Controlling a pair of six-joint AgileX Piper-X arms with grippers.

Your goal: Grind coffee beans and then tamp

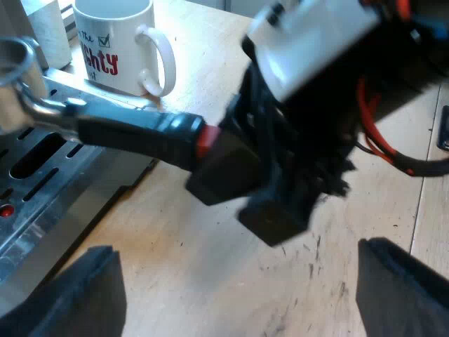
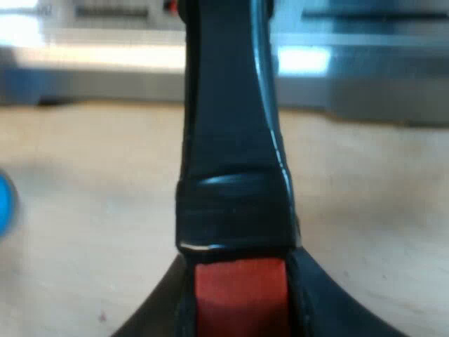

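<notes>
Black fingers of the right claw (image 2: 238, 309) are closed on the red end (image 2: 238, 295) of the holder (image 2: 231, 140), one on each flank, and the dark handle runs straight away from them toward the espresso machine (image 2: 365, 77). From the left arm's side, the same claw (image 1: 238, 175) hangs clear above the wood, with bare boards under and around it. The holder (image 1: 133, 133) lies roughly level, its long axis running from the red end (image 1: 205, 140) to the metal head (image 1: 17, 70), which sits over the slotted drip tray (image 1: 42, 175); whether it is locked in I cannot tell. The left claw (image 1: 238, 295) hovers apart from the handle, fingers (image 1: 70, 295) spread wide with nothing between them. A white mug (image 1: 116, 45) with red and black lettering stands upright just beyond the handle. The surface (image 1: 210, 281) is pale, scratched wood. A blue shape (image 2: 3, 200) near the machine is too blurred to name.
</notes>
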